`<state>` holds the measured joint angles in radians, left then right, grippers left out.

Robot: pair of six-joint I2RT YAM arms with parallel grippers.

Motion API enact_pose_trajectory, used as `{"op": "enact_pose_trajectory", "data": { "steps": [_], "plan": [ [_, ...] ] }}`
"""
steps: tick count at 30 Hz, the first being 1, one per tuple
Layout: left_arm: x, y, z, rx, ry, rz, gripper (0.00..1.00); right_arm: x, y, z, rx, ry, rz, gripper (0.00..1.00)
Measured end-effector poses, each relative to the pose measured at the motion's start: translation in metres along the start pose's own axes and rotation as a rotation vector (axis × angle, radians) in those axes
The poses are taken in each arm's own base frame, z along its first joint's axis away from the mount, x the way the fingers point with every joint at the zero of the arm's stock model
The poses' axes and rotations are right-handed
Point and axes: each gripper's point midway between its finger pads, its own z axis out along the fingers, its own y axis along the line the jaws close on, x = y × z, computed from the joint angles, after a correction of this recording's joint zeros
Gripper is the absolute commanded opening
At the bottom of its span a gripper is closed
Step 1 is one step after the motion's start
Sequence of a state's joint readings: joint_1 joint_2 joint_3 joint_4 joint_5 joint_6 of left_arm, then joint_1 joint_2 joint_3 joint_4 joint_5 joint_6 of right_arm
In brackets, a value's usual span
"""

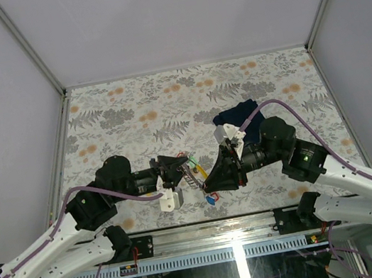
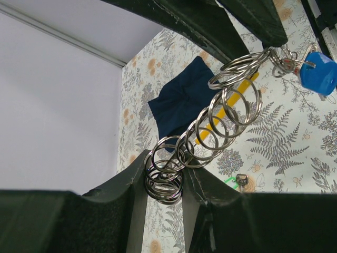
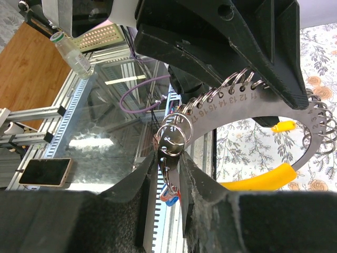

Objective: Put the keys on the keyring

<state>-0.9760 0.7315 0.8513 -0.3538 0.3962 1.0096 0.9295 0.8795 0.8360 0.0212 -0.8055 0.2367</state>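
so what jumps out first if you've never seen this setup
The keyring, held up over the near middle of the floral table: the left gripper pinches its row of small metal rings, the right gripper one ring on its numbered rim. Behind them lies a navy cloth.

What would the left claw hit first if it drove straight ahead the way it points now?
The keyring it clamps: its row of small rings stretches straight ahead from the left claw. Beyond that, probably the right claw facing it, though depth is hard to judge.
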Motion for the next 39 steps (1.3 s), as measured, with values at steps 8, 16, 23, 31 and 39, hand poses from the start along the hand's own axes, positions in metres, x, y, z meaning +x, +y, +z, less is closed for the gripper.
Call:
{"op": "enact_pose_trajectory", "data": {
  "steps": [8, 16, 23, 31, 39],
  "plan": [
    [0.0, 0.0, 0.0, 0.0, 0.002, 0.001, 0.0, -0.005, 0.001, -0.001, 0.003, -0.022, -0.021, 0.36],
    [0.002, -0.001, 0.002, 0.005, 0.006, 0.0, 0.0, -0.013, 0.005, -0.002, -0.007, -0.052, -0.041, 0.26],
    [0.003, -0.001, 0.002, 0.006, 0.009, -0.001, 0.0, -0.011, 0.007, -0.002, -0.022, -0.047, -0.032, 0.25],
    [0.005, -0.001, 0.003, 0.005, 0.018, -0.005, 0.0, -0.008, 0.006, -0.004, -0.01, -0.04, -0.044, 0.35],
    [0.015, -0.005, 0.011, 0.005, 0.057, -0.12, 0.0, -0.027, -0.006, -0.026, 0.168, -0.112, -0.194, 0.41]
  ]
}}
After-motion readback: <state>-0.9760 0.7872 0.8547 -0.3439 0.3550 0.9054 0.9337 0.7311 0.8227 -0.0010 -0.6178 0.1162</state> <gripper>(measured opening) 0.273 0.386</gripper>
